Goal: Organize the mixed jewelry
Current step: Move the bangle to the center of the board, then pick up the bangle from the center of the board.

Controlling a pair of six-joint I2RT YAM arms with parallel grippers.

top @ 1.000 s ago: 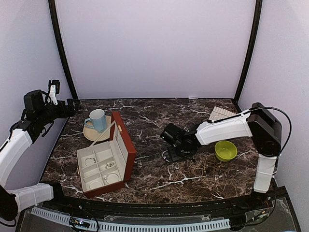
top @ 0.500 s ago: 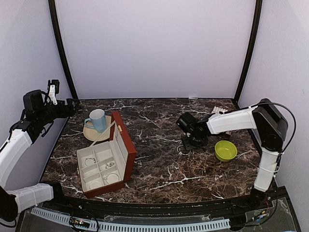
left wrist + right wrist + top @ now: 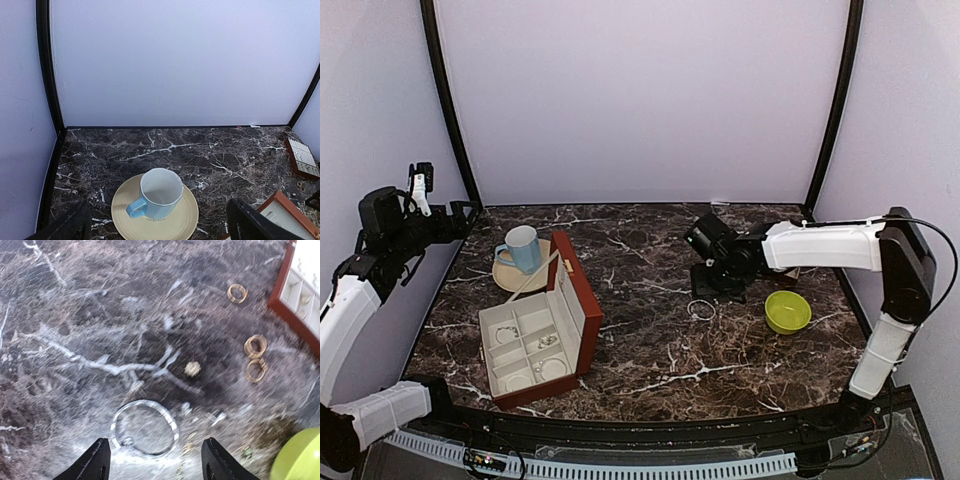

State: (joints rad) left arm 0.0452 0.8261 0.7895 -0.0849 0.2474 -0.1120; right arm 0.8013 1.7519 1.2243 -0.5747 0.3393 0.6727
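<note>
Now the right gripper (image 3: 156, 455) hangs low over the marble table (image 3: 640, 375) with its jaws parted and nothing between them. In the wrist view its two dark fingers (image 3: 97, 462) frame the hoop bracelet (image 3: 144, 429), which lies flat on the stone just ahead of the tips, not touched by either one. Beyond the hoop a tiny stud (image 3: 192, 369) rests on the table, and further off sit three small rings (image 3: 255, 346): two close together and one apart, near the red-brown edge of the cream ring tray (image 3: 300, 287). A few more silvery scraps lie beside the hoop, too blurred to name.

From above, the bracelet lies loose between the open compartment box (image 3: 582, 300) and the green bowl (image 3: 788, 312), nearer the bowl. Some small pieces (image 3: 547, 341) sit in the box's cream compartments; what kind cannot be told.

The left gripper (image 3: 159, 222) is raised at the far left edge of the table, spread wide and holding nothing. Below it a blue mug (image 3: 159, 192) stands upright on a pale yellow saucer (image 3: 125, 210), well apart from the loose jewelry
</note>
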